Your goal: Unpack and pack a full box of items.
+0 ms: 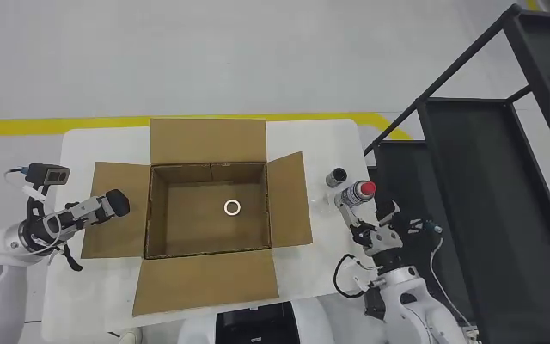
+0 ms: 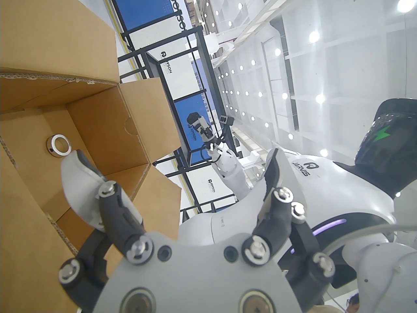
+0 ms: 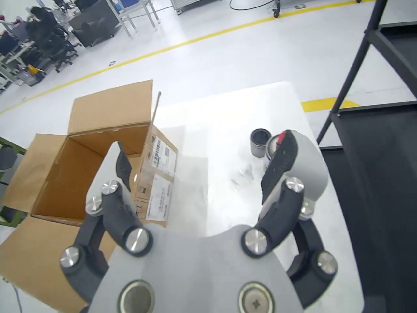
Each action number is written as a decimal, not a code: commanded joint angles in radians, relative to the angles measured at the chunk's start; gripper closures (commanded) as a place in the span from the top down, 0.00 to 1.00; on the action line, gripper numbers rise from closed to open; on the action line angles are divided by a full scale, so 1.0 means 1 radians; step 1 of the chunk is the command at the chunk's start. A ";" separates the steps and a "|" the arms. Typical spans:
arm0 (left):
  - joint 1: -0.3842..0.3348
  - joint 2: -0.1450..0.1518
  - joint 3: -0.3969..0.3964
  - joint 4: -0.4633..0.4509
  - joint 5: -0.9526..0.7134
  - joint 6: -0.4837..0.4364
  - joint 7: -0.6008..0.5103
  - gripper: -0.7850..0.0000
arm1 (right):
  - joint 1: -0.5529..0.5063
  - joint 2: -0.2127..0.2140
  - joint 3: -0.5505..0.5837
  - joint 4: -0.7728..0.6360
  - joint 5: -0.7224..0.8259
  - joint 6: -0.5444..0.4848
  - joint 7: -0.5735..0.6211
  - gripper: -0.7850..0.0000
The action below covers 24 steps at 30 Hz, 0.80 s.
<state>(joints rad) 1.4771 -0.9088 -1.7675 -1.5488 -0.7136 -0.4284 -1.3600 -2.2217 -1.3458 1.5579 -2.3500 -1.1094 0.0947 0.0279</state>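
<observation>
Only the metal ring (image 1: pixel 232 206) lay in the cardboard box (image 1: pixel 206 139), flat on the floor just right of centre in the top view, and the step in hand was probably picking up the red-capped can beside the box. The left end effector (image 1: pixel 116 204) hung over the flap at the left of the frame. Its fingers were spread wide and held nothing.

To lift out the ring, it would need to clear the left wall and come down steeply. The fingers should straddle the ring across its outer edge, since a low, flat part offers little to pinch. Closing off centre could slide it across the cardboard or tip it on edge.

The right end effector (image 3: pixel 203 161) was also wide open and empty, above the tabletop (image 1: pixel 331 146) at the right of the frame. It was near a grey cylinder (image 1: pixel 336 178) and a red-capped can (image 1: pixel 365 189), which stood upright just beside each other.

The ring looked like a short, bright, polished collar with a thick wall and an open bore. It was probably rigid and slippery.
</observation>
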 commanded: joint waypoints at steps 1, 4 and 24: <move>0.000 0.000 0.000 0.000 0.000 0.000 0.000 1.00 | 0.005 -0.001 -0.015 0.000 -0.070 0.069 0.017 1.00; 0.000 0.000 0.000 0.000 0.000 0.000 0.000 1.00 | 0.025 -0.004 -0.056 0.000 -0.157 0.144 0.050 1.00; 0.000 0.000 0.000 0.000 0.000 0.000 0.000 1.00 | 0.194 -0.032 -0.224 0.257 -0.351 0.448 0.088 1.00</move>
<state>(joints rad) 1.4771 -0.9088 -1.7675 -1.5488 -0.7136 -0.4284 -1.3600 -2.0274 -1.3775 1.3343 -2.1011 -1.4630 0.5411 0.1178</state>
